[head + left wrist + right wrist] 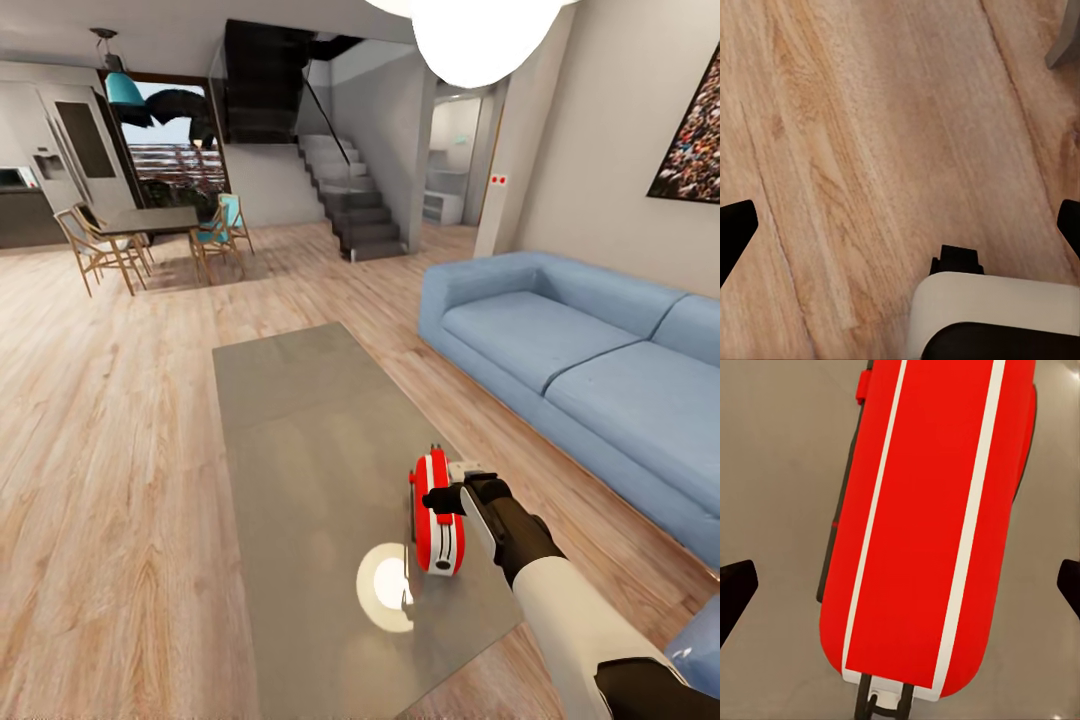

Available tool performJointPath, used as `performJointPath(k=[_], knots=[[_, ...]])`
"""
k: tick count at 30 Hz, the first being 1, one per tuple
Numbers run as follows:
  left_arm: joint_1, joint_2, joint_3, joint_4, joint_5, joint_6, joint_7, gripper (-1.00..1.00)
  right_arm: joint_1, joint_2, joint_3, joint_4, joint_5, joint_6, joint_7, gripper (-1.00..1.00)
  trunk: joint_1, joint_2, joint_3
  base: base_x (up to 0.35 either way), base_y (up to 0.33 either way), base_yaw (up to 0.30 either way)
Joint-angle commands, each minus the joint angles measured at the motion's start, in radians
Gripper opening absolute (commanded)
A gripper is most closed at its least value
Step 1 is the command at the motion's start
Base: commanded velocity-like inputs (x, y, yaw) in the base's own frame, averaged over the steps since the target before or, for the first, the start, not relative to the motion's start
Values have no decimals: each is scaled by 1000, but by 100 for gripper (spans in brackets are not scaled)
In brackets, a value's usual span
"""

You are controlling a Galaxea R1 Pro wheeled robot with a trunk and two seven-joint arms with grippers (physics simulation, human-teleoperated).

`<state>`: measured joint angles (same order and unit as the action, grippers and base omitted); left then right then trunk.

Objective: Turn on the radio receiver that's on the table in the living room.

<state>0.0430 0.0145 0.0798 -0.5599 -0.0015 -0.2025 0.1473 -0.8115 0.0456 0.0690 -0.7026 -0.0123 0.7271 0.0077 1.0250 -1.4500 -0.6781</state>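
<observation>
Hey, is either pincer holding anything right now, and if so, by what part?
Nothing is held. The right pincer is open above the radio receiver on the table, fingertips wide of its sides. The left pincer is open over bare floor.

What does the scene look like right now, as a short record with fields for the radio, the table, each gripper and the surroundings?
radio: red with white stripes, standing on the table near its sofa-side edge
table: long low grey glossy top, reflecting a round light
right gripper: at the radio, fingers spread wide; the wrist view looks straight at the radio's red shell
left gripper: fingers spread wide over bare wood floor
sofa: blue, to the right of the table
background: dining table with chairs, staircase
</observation>
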Motion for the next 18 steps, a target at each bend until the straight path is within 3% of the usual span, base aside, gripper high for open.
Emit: performJointPath(k=[1, 18], knots=[[0, 0, 0, 0, 0, 0, 0, 100, 0, 0, 0, 0, 0, 0, 0, 100, 0, 0, -2, 0, 0, 0], [0, 0, 0, 0, 0, 0, 0, 100, 0, 0, 0, 0, 0, 0, 0, 100, 0, 0, -29, 0, 0, 0]])
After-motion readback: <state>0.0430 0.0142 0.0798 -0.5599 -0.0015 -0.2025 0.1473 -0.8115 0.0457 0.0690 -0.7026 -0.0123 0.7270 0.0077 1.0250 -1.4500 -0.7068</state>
